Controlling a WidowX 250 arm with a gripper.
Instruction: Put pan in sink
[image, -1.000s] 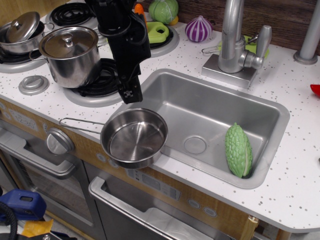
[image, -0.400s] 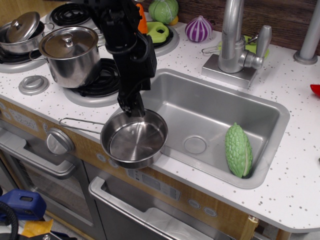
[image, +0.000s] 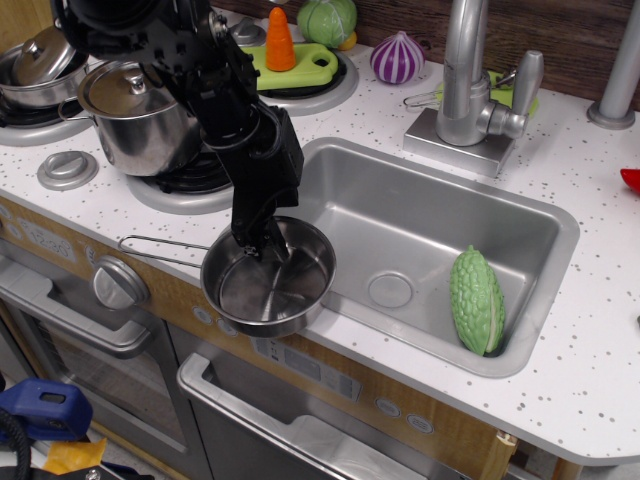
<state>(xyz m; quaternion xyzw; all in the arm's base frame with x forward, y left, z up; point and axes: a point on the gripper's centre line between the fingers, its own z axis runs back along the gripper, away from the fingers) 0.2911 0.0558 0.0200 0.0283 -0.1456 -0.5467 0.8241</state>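
— What's changed for you?
— Your gripper (image: 258, 243) has dropped from above into the pan (image: 268, 275), at its far rim; whether it's pinching, I cannot tell.
— And the pan?
— On the counter's front edge, beside the sink (image: 420, 215)'s left corner. Grasp comes next, I'd judge.
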